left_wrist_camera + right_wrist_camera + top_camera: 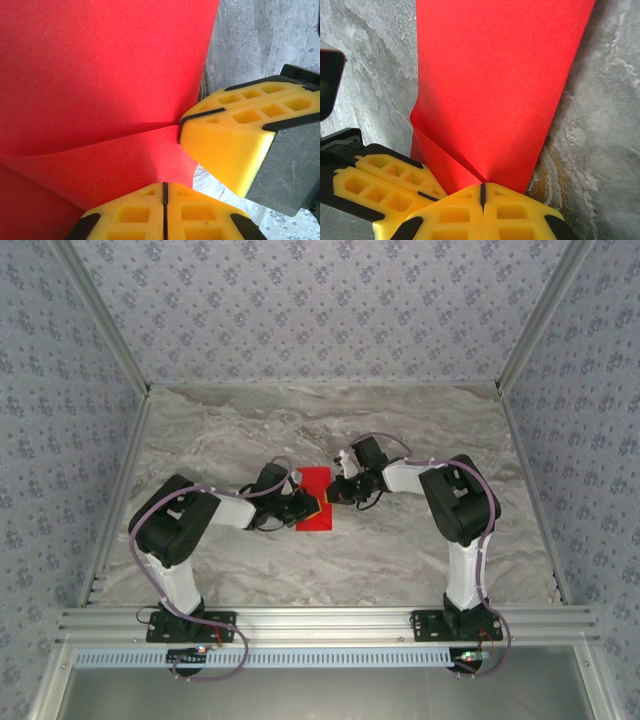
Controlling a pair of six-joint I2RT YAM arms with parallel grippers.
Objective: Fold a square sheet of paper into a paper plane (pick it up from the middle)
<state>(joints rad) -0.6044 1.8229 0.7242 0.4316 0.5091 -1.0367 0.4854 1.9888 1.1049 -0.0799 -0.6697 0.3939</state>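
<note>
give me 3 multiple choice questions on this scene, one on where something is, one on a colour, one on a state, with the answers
1. Where is the red paper?
A) on the table, between the left pincer and the right pincer
B) at the far left corner
C) beside the arm bases

2. What colour are the left pincer's fingers?
A) blue
B) yellow
C) white

3. What state is the paper in?
A) crumpled into a ball
B) torn in two
C) partly folded, with a crease

Answers:
1 A, the top view shows it mid-table with a pincer at each side.
2 B, the left wrist view shows them yellow.
3 C, both wrist views show a flap bent over along a crease.
</note>
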